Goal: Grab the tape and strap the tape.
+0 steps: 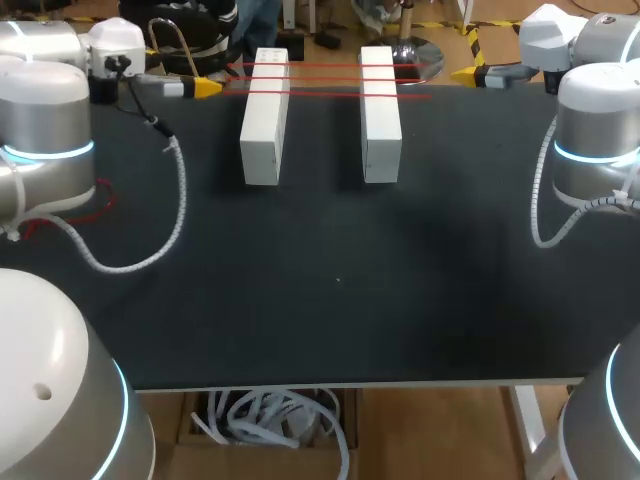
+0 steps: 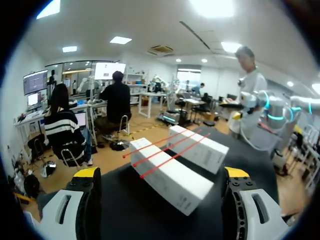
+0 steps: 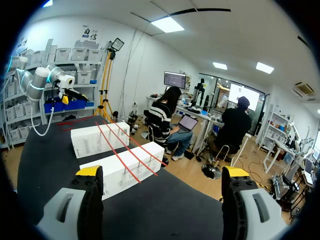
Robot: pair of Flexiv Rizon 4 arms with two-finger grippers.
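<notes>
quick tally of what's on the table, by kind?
White boxes: 2
Red tape strips stretched across both boxes: 3
Total: 5

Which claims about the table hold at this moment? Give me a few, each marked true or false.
1. Two white rectangular blocks lie side by side, apart, on the black table. True.
2. The left pincer is shut on tape. False: it is open and holds nothing.
3. Three thin red tape lines run across both blocks. True.
4. The tape crosses the blocks at their near ends. False: it crosses their far ends.
5. The right pincer rests on a block. False: it is open, off to the side and clear of both blocks.
</notes>
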